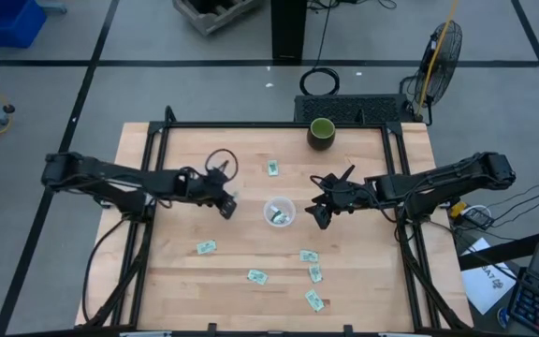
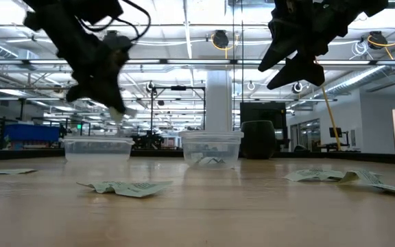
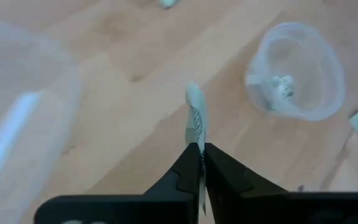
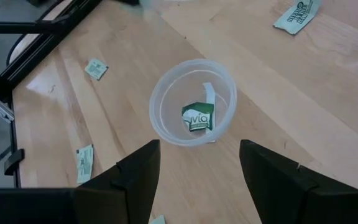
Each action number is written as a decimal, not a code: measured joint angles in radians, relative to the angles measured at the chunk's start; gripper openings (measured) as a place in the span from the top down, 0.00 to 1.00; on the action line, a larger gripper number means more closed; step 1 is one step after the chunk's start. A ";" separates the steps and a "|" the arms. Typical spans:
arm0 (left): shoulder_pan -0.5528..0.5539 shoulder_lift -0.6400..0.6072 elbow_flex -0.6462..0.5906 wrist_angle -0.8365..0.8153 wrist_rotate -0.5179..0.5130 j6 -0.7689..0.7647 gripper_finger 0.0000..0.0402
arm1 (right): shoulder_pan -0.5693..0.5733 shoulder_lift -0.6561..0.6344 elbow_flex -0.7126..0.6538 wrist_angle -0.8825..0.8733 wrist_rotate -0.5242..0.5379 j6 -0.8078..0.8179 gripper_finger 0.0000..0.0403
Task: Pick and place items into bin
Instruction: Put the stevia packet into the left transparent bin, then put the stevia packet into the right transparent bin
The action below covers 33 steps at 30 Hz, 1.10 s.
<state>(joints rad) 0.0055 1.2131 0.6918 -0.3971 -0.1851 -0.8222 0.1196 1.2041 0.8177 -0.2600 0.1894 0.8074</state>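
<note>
My left gripper [image 1: 226,205] is shut on a small light green and white packet [image 3: 196,118], held above the table to the left of a clear cup [image 1: 279,211]. That cup holds a green and white packet [image 4: 197,116]. My right gripper [image 1: 320,213] is open and empty, raised just right of the cup, which shows between its fingers in the right wrist view [image 4: 193,102]. Several more packets lie flat on the wood, for instance at the near left [image 1: 206,247], near the front [image 1: 256,276] and at the near right [image 1: 309,256]. My left gripper pinches one end of the packet [image 3: 199,142] between its two fingers. The rest of the packet sticks out past the fingertips, edge-on in the left wrist view. The fingers slant downward, and the packet is lifted clear of the table [image 2: 118,113].
A second clear cup [image 1: 221,167] stands just beyond my left gripper. A dark green cup [image 1: 321,133] stands at the far edge. One packet [image 1: 272,168] lies beyond the clear cup, and more lie near the front right [image 1: 314,300]. Black rails [image 1: 152,187] run along both table sides.
</note>
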 joint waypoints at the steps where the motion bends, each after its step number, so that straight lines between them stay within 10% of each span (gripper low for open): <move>1: 0.001 -0.030 0.000 -0.043 -0.010 -0.018 0.92 | 0.000 0.000 0.000 0.001 0.000 0.000 0.47; 15: 0.083 -0.258 0.000 -0.443 -0.187 -0.123 0.74 | 0.000 0.000 0.000 0.004 0.047 -0.011 0.47; 33: 0.107 -0.245 0.001 -0.110 -0.101 -0.136 0.54 | 0.080 0.011 -0.044 0.019 -0.167 -0.206 0.46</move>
<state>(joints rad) 0.1129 0.9679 0.6926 -0.5076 -0.2857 -0.9583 0.2000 1.2150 0.7733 -0.2407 0.0228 0.6017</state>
